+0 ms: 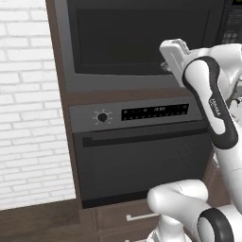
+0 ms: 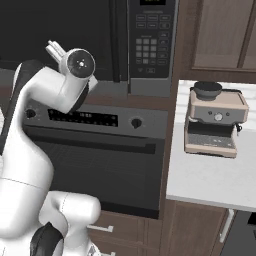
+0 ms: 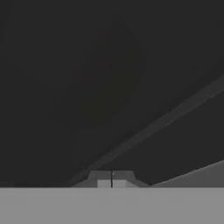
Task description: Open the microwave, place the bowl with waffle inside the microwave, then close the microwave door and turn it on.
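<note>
The gripper point(image 3: 112, 180) was pressed together, empty, close against the shut microwave door point(image 1: 142, 40). Likely risk: the closed fingers could slide off the glass without hooking the handle point(image 2: 119, 40).

A white brick wall point(image 1: 23, 94) stands left of a tall brown wooden cabinet column point(image 1: 56, 85). Set into the column is a grey oven point(image 1: 142, 160) with a knob, a dark display strip and a horizontal handle. Below it are wooden drawers point(image 1: 123, 217) with pale handles. To the right, a pale worktop point(image 2: 210, 180) carries a beige espresso machine point(image 2: 215, 122), under brown upper cabinets point(image 2: 222, 35). The floor point(image 1: 38, 222) is brown wood.
</note>
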Controlling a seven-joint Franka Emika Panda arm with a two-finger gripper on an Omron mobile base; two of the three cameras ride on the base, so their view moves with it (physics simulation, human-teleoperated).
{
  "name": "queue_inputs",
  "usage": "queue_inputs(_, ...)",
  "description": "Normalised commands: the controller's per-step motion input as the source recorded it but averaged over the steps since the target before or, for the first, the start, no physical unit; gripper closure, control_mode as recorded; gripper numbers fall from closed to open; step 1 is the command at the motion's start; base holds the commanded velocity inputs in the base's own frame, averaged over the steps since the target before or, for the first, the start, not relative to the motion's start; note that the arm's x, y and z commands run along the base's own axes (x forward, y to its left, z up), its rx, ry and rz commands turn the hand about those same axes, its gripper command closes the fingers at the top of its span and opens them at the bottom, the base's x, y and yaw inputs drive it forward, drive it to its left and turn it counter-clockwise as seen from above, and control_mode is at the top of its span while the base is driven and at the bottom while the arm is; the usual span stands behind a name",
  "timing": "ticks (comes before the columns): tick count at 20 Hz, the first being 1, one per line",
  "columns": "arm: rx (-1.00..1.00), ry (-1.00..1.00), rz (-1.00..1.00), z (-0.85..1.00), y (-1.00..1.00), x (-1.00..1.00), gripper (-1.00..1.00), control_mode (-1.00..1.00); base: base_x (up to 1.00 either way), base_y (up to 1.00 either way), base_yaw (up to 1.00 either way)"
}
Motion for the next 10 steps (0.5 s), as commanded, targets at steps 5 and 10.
queue_inputs(5, 0.01, 0.0, 0.03, -0.37, 0.28, 1.0, 1.0, -1.0, 0.0, 0.0, 0.0)
queue_inputs(10, 0.01, 0.0, -0.04, -0.31, 0.26, 1.0, 1.0, -1.0, 0.0, 0.0, 0.0)
